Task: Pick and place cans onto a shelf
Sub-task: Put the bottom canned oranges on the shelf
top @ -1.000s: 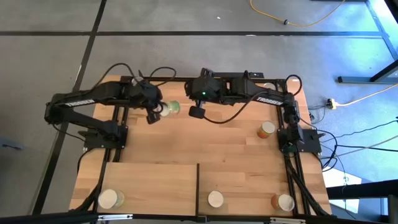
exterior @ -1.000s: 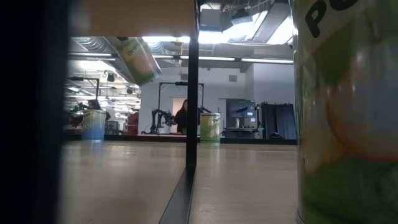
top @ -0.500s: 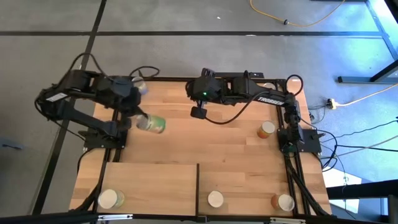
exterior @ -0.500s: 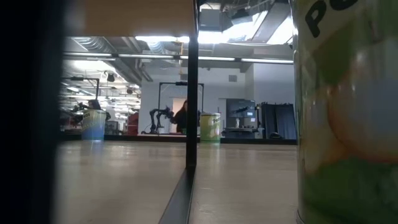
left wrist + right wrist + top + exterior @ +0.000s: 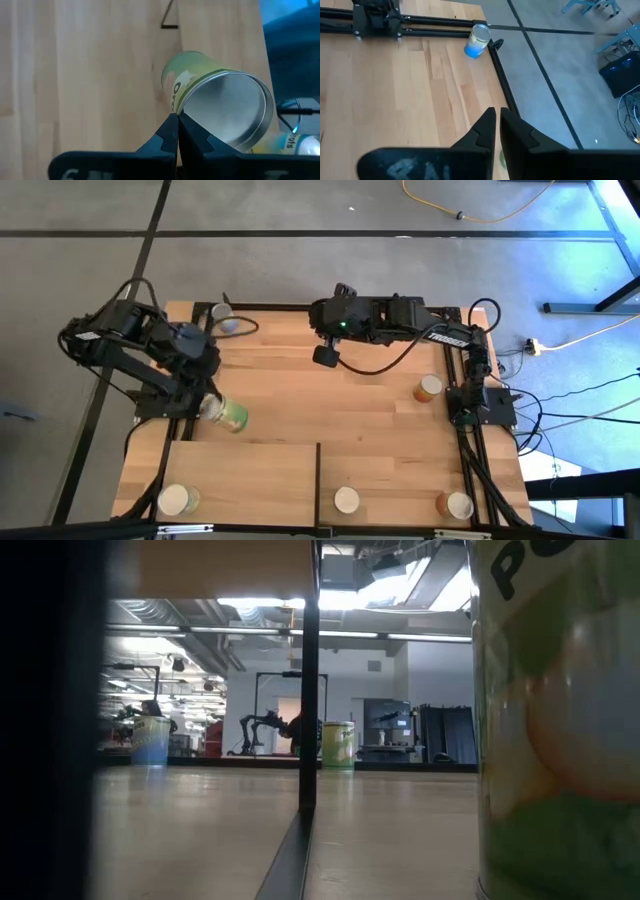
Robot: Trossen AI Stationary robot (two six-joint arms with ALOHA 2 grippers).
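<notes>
My left gripper (image 5: pixel 207 402) is shut on a green can (image 5: pixel 230 417), held tilted in the air just beyond the shelf's far edge (image 5: pixel 240 443). In the left wrist view the can (image 5: pixel 200 75) turns its round silver end toward me. The shelf (image 5: pixel 250 470) lies along the near edge, with a dark upright divider (image 5: pixel 318 480). One can stands on it (image 5: pixel 176 500) (image 5: pixel 346 500) (image 5: pixel 456 505). My right gripper (image 5: pixel 325 356) hangs shut over the table's far middle, with nothing between its fingers (image 5: pixel 490 125). My left gripper pinches the rim of the can's silver end (image 5: pixel 179 111) between its two fingertips. The fingers slant down from the table's far left side. The can hangs tilted beyond them, its green body pointing toward the near right, clear of the table.
A blue can (image 5: pixel 223 319) stands at the far left corner and an orange one (image 5: pixel 428 388) near the right edge. Bare tabletop lies between them. In the low view one can (image 5: pixel 560 740) fills the right foreground beside the divider (image 5: pixel 308 690).
My left gripper has carried the green can from the table's far middle toward the left and near edges, up to the shelf's far edge. It has turned on the way, so the can now points toward the near right. The can has left the low view.
</notes>
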